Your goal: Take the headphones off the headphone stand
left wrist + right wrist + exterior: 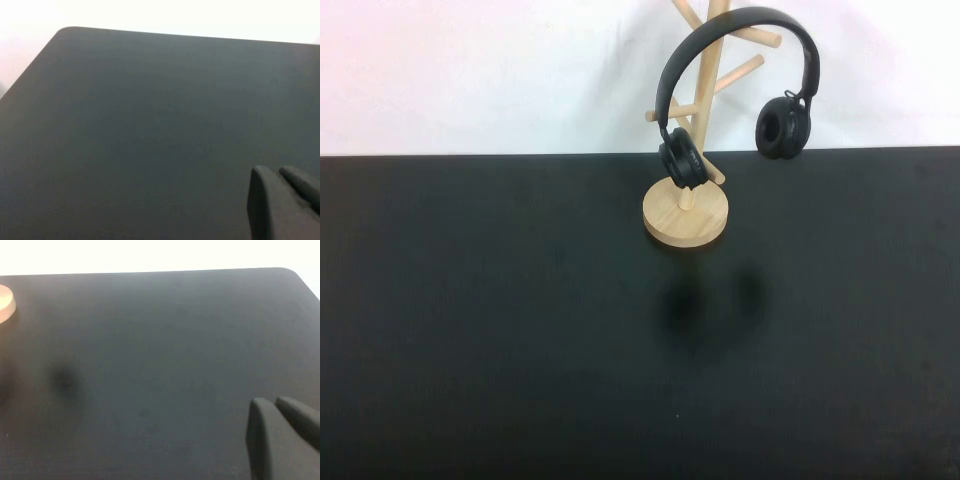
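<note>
The black headphones (682,158) hang on the light wood headphone stand (686,216) at the back middle of the black table in the high view. The headband arches over the upper pegs. One ear cup hangs in front of the pole just above the round base, and the other ear cup (783,127) hangs free to the right. My left gripper (275,171) shows only in the left wrist view, fingers together, empty, over bare table. My right gripper (272,402) shows only in the right wrist view, fingers together, empty, far from the stand's base (6,303).
The black table (520,320) runs to a far edge just behind the stand, with a white wall beyond. Its far rounded corners show in the left wrist view (70,30) and the right wrist view (287,271). Neither arm shows in the high view.
</note>
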Controlling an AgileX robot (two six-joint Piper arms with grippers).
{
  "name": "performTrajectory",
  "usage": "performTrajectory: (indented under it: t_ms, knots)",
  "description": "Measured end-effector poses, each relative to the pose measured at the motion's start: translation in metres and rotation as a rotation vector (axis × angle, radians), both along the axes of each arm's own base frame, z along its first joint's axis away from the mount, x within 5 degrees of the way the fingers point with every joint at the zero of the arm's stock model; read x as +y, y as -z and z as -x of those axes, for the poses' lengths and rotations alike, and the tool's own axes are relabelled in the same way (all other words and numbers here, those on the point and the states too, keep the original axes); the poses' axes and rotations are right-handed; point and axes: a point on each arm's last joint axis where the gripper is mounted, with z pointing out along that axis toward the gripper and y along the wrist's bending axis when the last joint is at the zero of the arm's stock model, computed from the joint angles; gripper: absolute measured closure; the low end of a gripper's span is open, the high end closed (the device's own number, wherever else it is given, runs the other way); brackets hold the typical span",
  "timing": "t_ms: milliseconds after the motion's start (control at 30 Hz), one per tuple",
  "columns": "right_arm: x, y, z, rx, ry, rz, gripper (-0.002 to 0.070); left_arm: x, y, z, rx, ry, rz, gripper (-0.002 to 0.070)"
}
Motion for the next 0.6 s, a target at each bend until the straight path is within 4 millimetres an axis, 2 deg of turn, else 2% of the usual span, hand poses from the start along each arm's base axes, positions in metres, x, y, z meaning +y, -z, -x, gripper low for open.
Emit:
performTrajectory:
  t_ms: [600]
  knots:
    - [-0.0003, -0.0002, -0.0002, -0.001, 0.001, 0.01, 0.0685, 0.0, 0.0, 0.0, 0.0, 0.0, 0.0, 0.0679]
